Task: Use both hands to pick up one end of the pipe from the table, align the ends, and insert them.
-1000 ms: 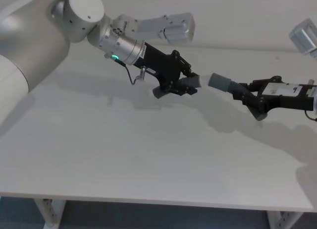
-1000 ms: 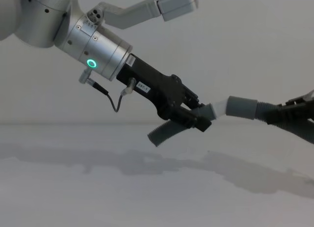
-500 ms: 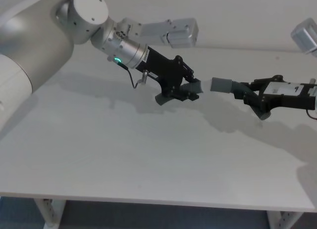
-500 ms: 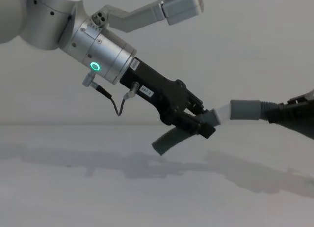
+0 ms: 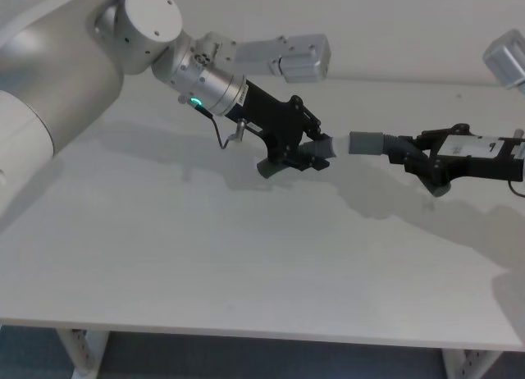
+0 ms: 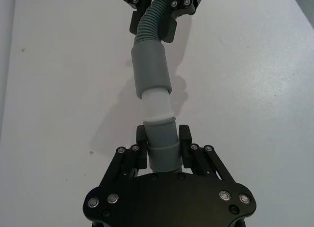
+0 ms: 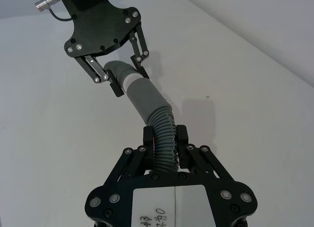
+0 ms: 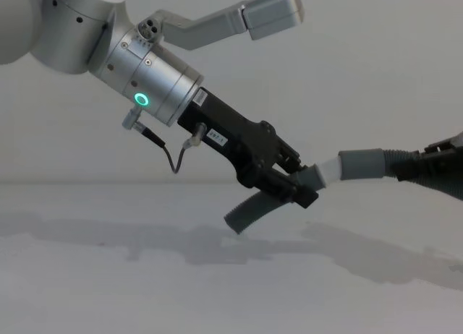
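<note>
Both pipe pieces are held above the table (image 5: 205,264). My left gripper (image 5: 315,153) is shut on the grey cuff (image 6: 163,151) of one piece, whose ribbed dark end (image 8: 248,213) hangs down behind the fingers. That cuff's whitish tip (image 6: 157,106) points into the mouth of the wider sleeve (image 6: 151,70) and touches it. The sleeve belongs to the other piece, and my right gripper (image 5: 408,153) is shut on its ribbed hose (image 7: 164,131). The two pieces lie nearly in one line between the grippers.
The table's front edge (image 5: 246,330) runs along the bottom of the head view, with the pieces' shadows (image 5: 385,207) on the bare surface. A plain wall (image 8: 362,74) stands behind. The left arm's silver forearm (image 8: 145,81) carries a green ring light.
My left gripper has moved rightwards with its piece towards the other one. The gap between the ends has closed, and the whitish tip now meets the sleeve's mouth. The right gripper has barely moved.
</note>
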Controlling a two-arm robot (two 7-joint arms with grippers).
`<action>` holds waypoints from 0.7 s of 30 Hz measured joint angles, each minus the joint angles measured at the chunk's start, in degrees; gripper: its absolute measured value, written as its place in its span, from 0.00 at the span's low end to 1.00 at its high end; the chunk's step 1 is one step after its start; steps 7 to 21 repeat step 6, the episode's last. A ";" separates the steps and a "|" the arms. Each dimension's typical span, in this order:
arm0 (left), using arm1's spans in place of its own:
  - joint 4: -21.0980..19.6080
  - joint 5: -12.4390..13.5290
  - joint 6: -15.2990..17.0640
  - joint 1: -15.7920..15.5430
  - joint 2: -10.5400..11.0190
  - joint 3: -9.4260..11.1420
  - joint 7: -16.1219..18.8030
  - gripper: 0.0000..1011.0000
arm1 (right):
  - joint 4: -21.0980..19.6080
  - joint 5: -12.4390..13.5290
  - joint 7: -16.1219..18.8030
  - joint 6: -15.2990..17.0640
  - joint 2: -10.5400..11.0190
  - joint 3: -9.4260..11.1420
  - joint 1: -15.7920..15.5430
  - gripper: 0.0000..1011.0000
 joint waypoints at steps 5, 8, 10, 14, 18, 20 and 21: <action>-0.09 0.05 0.16 0.02 0.02 0.08 0.00 0.37 | 0.03 0.03 0.04 -0.04 0.03 -0.03 0.03 0.26; -0.12 0.06 0.21 0.03 0.03 0.10 0.00 0.37 | 0.04 0.04 0.04 -0.05 0.04 -0.04 0.03 0.26; -0.12 0.06 0.21 0.03 0.03 0.10 0.00 0.37 | 0.04 0.04 0.04 -0.05 0.04 -0.04 0.03 0.26; -0.12 0.06 0.21 0.03 0.03 0.10 0.00 0.37 | 0.04 0.04 0.04 -0.05 0.04 -0.04 0.03 0.26; -0.12 0.06 0.21 0.03 0.03 0.10 0.00 0.37 | 0.04 0.04 0.04 -0.05 0.04 -0.04 0.03 0.26; -0.12 0.06 0.21 0.03 0.03 0.10 0.00 0.37 | 0.04 0.04 0.04 -0.05 0.04 -0.04 0.03 0.26; -0.12 0.06 0.21 0.03 0.03 0.10 0.00 0.37 | 0.04 0.04 0.04 -0.05 0.04 -0.04 0.03 0.26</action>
